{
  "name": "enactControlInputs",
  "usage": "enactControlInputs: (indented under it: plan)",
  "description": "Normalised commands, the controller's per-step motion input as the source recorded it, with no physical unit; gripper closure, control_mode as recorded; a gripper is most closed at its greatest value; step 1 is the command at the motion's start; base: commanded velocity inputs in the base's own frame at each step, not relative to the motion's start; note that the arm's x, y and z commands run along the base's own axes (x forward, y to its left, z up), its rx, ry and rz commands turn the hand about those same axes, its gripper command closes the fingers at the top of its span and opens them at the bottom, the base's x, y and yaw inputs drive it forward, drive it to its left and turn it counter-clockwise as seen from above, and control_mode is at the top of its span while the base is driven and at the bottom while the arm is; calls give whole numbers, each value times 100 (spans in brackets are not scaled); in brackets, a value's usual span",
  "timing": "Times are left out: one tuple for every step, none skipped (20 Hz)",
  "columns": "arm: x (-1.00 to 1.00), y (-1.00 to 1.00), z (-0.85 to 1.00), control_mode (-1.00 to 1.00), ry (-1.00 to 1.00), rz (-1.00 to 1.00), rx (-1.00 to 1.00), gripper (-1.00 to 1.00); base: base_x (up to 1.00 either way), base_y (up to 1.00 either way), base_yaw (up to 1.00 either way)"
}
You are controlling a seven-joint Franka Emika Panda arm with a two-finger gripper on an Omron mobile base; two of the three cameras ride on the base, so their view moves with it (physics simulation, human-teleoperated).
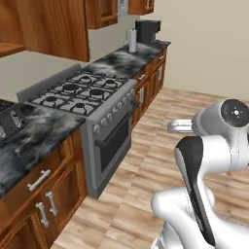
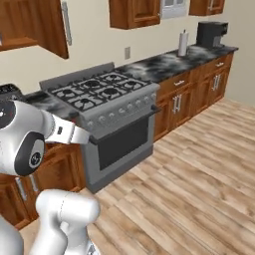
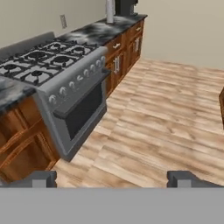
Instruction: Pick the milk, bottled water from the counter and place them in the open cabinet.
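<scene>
- On my left, the marbled desk (image 1: 29,133) runs beside the gas stove (image 1: 85,95).
- I can't spot milk or bottled water.
- My end effector (image 3: 111,178) hangs spread wide, empty, over the wooden floor (image 3: 162,127).

Gas stove (image 1: 85,92) set into the surface (image 1: 34,133), with stretches of surface on both sides of it. Oven door (image 1: 113,146) below the burners, facing the wooden floor (image 1: 146,185). Floor-standing cabinets (image 1: 44,199) under the surface, left and right of the oven. Far along the surface, beyond the stove: paper towel roll (image 1: 132,41) upright, coffee machine (image 1: 147,30) just beside it toward the far end. Wall-hung cabinets (image 1: 53,26) above the surface. Pincer (image 3: 113,178) over open floor, in front of the oven.
</scene>
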Motion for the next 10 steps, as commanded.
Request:
enactControlInputs:
  plan:
    - [0, 0, 0, 100, 0, 0, 0, -100, -47, 0, -60]
    - [0, 0, 0, 100, 0, 0, 0, -100, -46, 0, -60]
    - [0, 0, 0, 100, 0, 0, 0, -100, -46, 0, -60]
    - [0, 0, 0, 100, 0, 0, 0, -100, -43, 0, -60]
    - [0, 0, 0, 100, 0, 0, 0, -100, -41, 0, -60]
    - [0, 0, 0, 100, 0, 0, 0, -100, -36, 0, -61]
    - [0, 0, 0, 100, 0, 0, 0, -100, -34, 0, -61]
    - [0, 0, 0, 100, 0, 0, 0, -100, -32, 0, -60]
    - [0, 0, 0, 100, 0, 0, 0, -100, -31, 0, -60]
    - [0, 0, 0, 100, 0, 0, 0, -100, -28, 0, -60]
